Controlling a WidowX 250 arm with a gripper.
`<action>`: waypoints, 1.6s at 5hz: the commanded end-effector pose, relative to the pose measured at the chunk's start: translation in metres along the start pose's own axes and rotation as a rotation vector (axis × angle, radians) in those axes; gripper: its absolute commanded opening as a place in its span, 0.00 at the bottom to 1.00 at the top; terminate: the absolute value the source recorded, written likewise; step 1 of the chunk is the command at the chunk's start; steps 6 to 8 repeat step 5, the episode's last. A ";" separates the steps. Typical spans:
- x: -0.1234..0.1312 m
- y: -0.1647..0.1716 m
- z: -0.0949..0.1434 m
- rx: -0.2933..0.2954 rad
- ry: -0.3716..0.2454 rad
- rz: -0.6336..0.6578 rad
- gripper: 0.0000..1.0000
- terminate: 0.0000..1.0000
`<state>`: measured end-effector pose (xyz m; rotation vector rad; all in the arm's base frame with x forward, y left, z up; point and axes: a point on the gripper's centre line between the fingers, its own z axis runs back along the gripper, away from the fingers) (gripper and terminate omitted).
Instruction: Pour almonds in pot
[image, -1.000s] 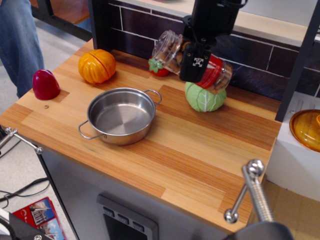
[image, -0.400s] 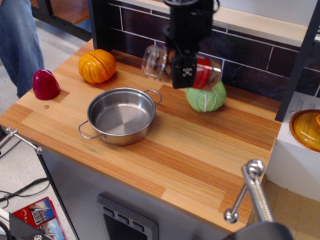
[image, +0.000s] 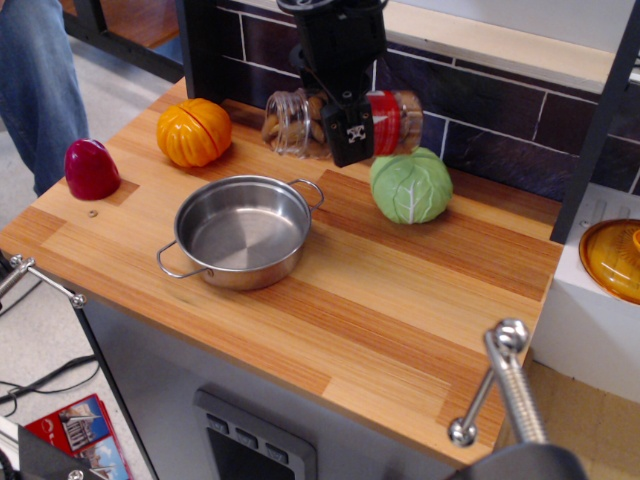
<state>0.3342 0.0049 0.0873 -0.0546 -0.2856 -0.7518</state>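
Since earlier frame, we see gripper and jar carried left, jar now level instead of tilted. Gripper pinches jar at middle, above back of wooden counter, behind pot. Jar's long axis horizontal, open mouth pointing left, red-labelled end right. Almonds brown, visible through clear wall. One shiny steel pot, round, two wire loop handles. One green cabbage, one orange pumpkin, one red rounded piece.

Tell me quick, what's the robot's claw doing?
Gripper: closed on the almonds jar, held sideways in the air behind the pot.
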 end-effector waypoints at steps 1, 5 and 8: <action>0.000 0.005 0.013 0.121 -0.143 -0.009 0.00 0.00; -0.003 0.011 0.008 0.233 -0.357 0.124 0.00 1.00; -0.003 0.011 0.008 0.233 -0.357 0.124 0.00 1.00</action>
